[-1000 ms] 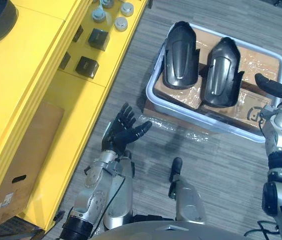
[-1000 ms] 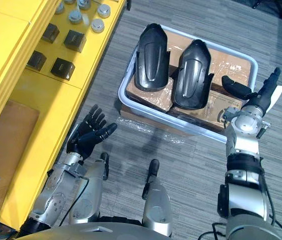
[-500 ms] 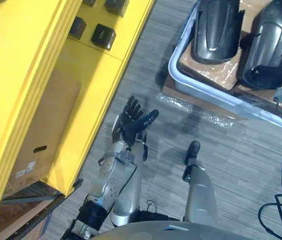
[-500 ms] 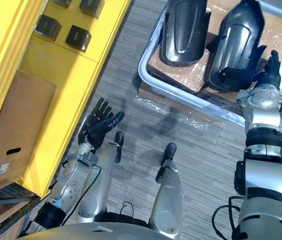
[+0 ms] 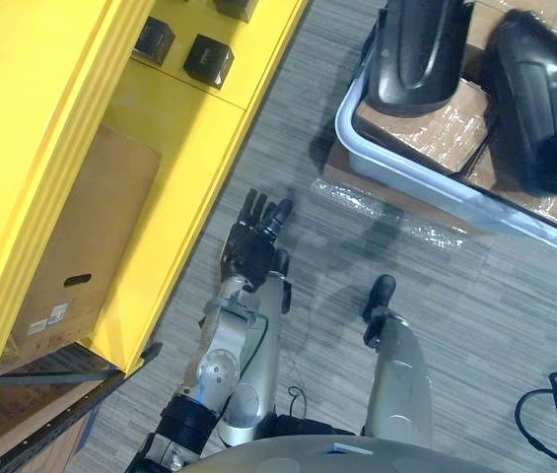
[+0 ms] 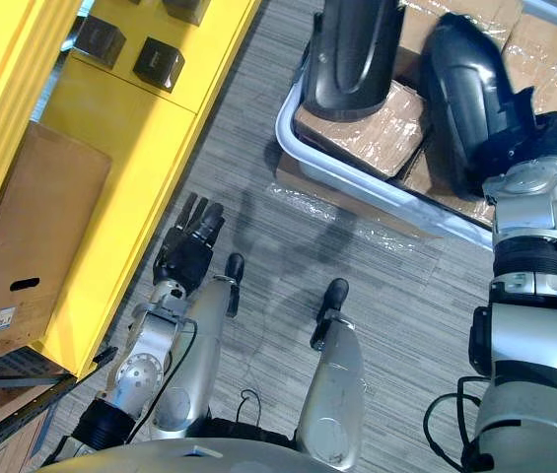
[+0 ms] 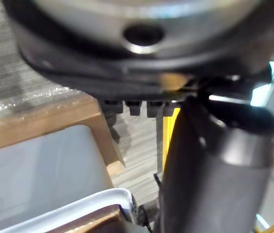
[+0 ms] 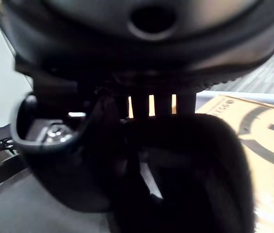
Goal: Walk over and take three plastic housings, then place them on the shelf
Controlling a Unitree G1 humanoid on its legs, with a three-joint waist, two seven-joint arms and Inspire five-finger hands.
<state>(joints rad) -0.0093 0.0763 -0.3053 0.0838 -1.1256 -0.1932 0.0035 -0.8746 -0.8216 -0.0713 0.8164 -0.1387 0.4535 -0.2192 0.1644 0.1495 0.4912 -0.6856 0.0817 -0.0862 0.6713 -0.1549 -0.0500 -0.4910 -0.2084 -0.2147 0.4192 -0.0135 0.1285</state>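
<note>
Though illegible, label (image 5: pixel 49 316) on shelf's (image 5: pixel 32 89) carton (image 5: pixel 91 227)

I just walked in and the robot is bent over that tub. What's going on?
The robot has its right hand at the right shell, one of two black plastic shells lying on cardboard in a pale tub on the floor. The hand is closing its grip on it. The other shell lies untouched beside it. Its left hand hangs open over the floor by the yellow shelf.

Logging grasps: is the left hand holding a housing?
No, the left hand hangs open over the floor beside the yellow shelf, holding nothing.
</note>
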